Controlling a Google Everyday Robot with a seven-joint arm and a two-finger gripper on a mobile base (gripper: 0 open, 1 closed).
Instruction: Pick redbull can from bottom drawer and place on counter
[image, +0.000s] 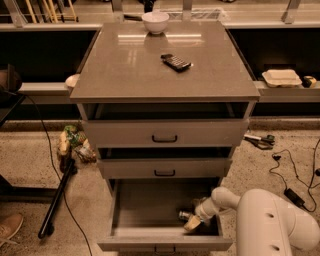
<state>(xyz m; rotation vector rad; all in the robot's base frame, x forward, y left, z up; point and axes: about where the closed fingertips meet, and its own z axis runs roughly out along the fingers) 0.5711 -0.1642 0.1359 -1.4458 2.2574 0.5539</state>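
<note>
Camera view: claw (193, 223) beside redbull can (184, 215) (lying left-right).

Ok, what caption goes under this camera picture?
Robot's gripper down at the redbull can in the open bottom drawer.

Robotics test lab, as I view it from the remote station. A free-standing drawer unit with a grey counter (130, 75) stands on a speckled floor (30, 165). Loose cables (285, 170) trail at the right, and a pale ledge (45, 89) with metal posts (289, 10) runs behind. My gripper (192, 222) sits inside the open bottom drawer (150, 205), at its right front.
</note>
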